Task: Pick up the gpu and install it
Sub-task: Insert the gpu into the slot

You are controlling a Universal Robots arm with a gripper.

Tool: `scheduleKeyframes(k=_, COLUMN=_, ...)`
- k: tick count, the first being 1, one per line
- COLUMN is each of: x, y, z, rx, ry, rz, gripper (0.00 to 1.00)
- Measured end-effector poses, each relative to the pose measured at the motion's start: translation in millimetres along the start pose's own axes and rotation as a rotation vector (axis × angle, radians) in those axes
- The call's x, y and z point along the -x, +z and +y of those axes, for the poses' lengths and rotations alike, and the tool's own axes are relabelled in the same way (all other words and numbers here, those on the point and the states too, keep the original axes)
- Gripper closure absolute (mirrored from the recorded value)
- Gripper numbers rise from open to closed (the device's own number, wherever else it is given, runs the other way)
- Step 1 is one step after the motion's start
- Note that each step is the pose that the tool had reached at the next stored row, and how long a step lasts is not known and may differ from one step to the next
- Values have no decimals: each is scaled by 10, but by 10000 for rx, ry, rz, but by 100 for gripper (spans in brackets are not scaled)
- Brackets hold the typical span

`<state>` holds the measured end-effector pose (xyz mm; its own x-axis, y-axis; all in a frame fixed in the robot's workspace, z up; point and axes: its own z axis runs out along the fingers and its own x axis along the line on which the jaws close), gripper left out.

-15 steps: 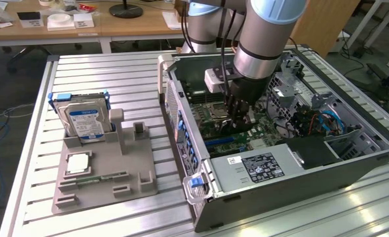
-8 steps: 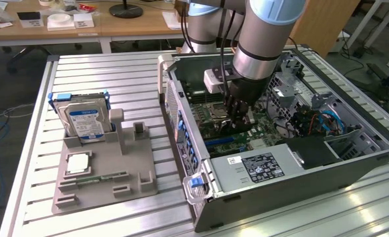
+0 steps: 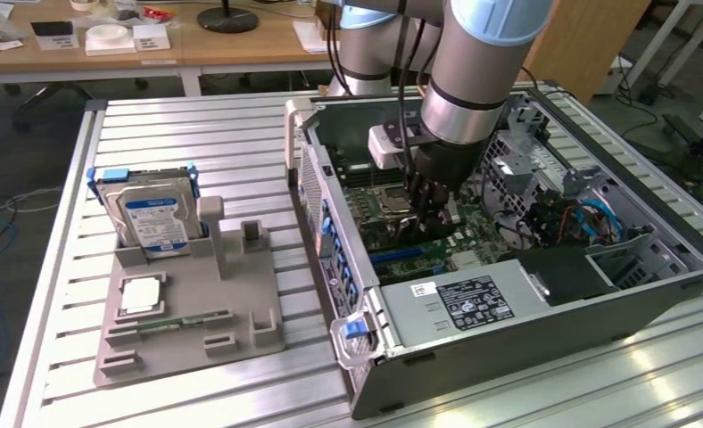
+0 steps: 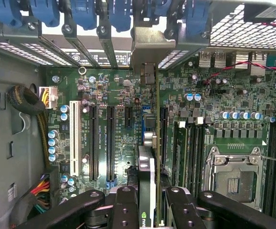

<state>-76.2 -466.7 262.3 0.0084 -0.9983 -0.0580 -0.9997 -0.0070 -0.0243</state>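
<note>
In the wrist view the gpu (image 4: pixel 146 177) is seen edge-on, standing on its long edge over the green motherboard (image 4: pixel 123 95). Its silver bracket (image 4: pixel 145 46) reaches the rear slot openings of the case. My gripper (image 4: pixel 150 212) is shut on the card, one black finger (image 4: pixel 123 210) on each side. In the exterior view the gripper (image 3: pixel 429 214) is low inside the open computer case (image 3: pixel 637 267), just above the motherboard (image 3: pixel 387 236). From that view the card is mostly hidden by the fingers. Whether the card sits in a slot I cannot tell.
Black expansion slots (image 4: pixel 110 143) and a white one (image 4: pixel 73 138) lie beside the card, with the CPU socket (image 4: pixel 233 176) on its other side. At the exterior view's left, a grey fixture (image 3: pixel 185 303) holds a hard drive (image 3: pixel 155 218) and a memory stick (image 3: pixel 185 319). The power supply (image 3: pixel 471 303) fills the case's near end.
</note>
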Motion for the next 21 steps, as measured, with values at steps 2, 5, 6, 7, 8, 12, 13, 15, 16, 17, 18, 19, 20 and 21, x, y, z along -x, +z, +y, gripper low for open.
scheduleKeyframes(k=2, x=0, y=0, z=0, rx=1, ry=0, rz=1, gripper=73)
scheduleKeyframes(k=5, x=0, y=3, z=0, rx=1, ry=0, rz=1, gripper=73)
scheduleKeyframes(k=6, x=0, y=3, z=0, rx=0, ry=0, rz=0, gripper=73)
scheduleKeyframes(k=7, x=0, y=3, z=0, rx=0, ry=0, rz=1, gripper=73)
scheduleKeyframes(k=8, x=0, y=4, z=0, rx=0, ry=0, rz=1, gripper=73)
scheduleKeyframes(k=12, x=0, y=7, z=0, rx=0, ry=0, rz=1, gripper=73)
scheduleKeyframes(k=13, x=0, y=7, z=0, rx=1, ry=0, rz=1, gripper=73)
scheduleKeyframes(k=15, x=-1, y=10, z=0, rx=0, ry=0, rz=0, gripper=73)
scheduleKeyframes(k=16, x=-1, y=13, z=0, rx=-1, ry=0, rz=-2, gripper=73)
scheduleKeyframes(k=17, x=-1, y=14, z=0, rx=0, ry=0, rz=-1, gripper=73)
scheduleKeyframes(k=18, x=-1, y=14, z=1, rx=0, ry=0, rz=0, gripper=73)
scheduleKeyframes(k=19, x=-1, y=17, z=1, rx=0, ry=0, rz=0, gripper=73)
scheduleKeyframes(k=20, x=-1, y=19, z=1, rx=0, ry=0, rz=0, gripper=73)
scheduleKeyframes(k=21, x=-1, y=21, z=1, rx=1, ry=0, rz=1, gripper=73)
